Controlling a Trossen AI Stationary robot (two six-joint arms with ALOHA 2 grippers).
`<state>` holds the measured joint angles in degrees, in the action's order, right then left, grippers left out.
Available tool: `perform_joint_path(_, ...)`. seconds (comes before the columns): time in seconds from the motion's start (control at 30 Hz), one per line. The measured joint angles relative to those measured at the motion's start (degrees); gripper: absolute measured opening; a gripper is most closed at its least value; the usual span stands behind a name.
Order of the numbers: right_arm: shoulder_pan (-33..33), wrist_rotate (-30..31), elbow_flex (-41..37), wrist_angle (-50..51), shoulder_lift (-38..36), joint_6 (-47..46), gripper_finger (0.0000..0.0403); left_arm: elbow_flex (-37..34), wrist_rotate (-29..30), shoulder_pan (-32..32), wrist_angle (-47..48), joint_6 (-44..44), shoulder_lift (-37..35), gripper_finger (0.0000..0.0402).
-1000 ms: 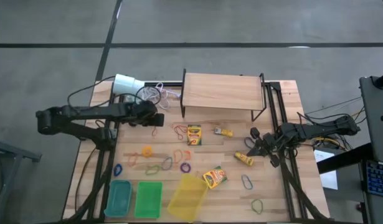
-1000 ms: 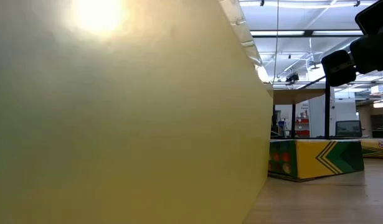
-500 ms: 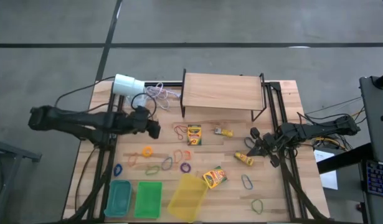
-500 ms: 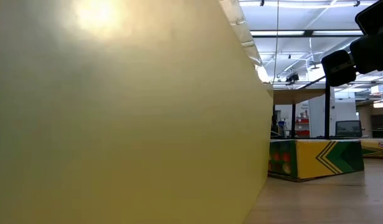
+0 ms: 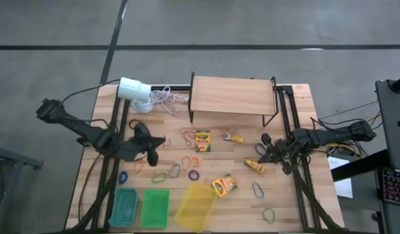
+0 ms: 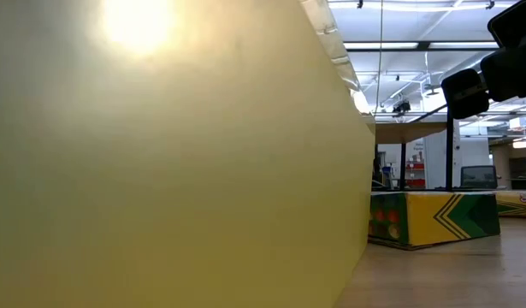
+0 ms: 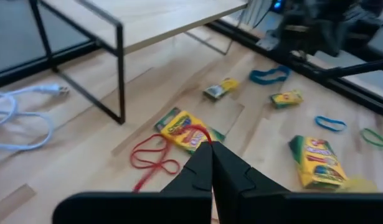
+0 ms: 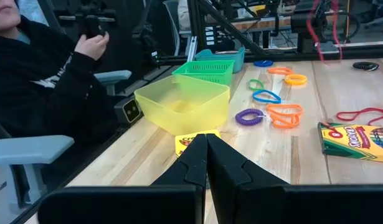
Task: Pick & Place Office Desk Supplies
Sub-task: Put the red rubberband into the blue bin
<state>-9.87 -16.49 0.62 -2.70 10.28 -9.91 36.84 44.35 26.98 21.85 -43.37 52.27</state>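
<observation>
- The rubber-band loops [image 5: 172, 170] lie scattered across the middle of the desk [image 5: 297, 91], orange, purple, green and blue, with a red loop [image 5: 188, 136] nearer the wooden shelf [image 5: 232, 95].
- One crayon box [image 5: 202, 140] lies just beside the red loop; a second crayon box [image 5: 224, 185] lies at the yellow bin [image 5: 196, 205].
- Two small yellow packets [image 5: 233, 138] lie toward the desk's right half.
- The left gripper [image 5: 151, 150] hangs above the loops near the left edge, its fingers [image 7: 207, 171] pressed together with a thin red band between the tips.
- The right gripper [image 5: 265, 151] waits near the right edge beside a packet, fingers [image 8: 203, 158] together.
- A teal bin [image 5: 123, 207] and a green bin [image 5: 154, 208] sit at the near edge.
</observation>
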Motion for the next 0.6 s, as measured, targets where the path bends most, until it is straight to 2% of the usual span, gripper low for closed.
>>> perform_joint_path(0.13, 0.0, 0.0, 0.0, 0.0, 0.0, 0.0, 0.0008, 0.2, 3.5, 4.8, 0.2, -2.0, 0.0, 0.0000)
perform_joint_path(0.23, 0.0, 0.0, 0.0, 0.0, 0.0, 0.0, 0.0008, 2.1, 3.4, 7.3, 0.5, -3.7, 0.0, 0.0000)
perform_joint_path(0.3, 0.0, 0.0, 0.0, 0.0, 0.0, 0.0, 0.0008, 3.7, 0.8, 8.6, 0.5, -3.4, 0.0, 0.0000)
perform_joint_path(0.47, 0.0, 0.0, 0.0, 0.0, 0.0, 0.0, 0.0008, 6.4, -10.2, 10.7, 0.3, -2.2, 0.9, 0.0000)
perform_joint_path(0.6, 0.0, 0.0, 0.0, 0.0, 0.0, 0.0, 0.0008, 7.9, -12.1, 13.9, 2.5, -4.3, 1.1, 0.0000)
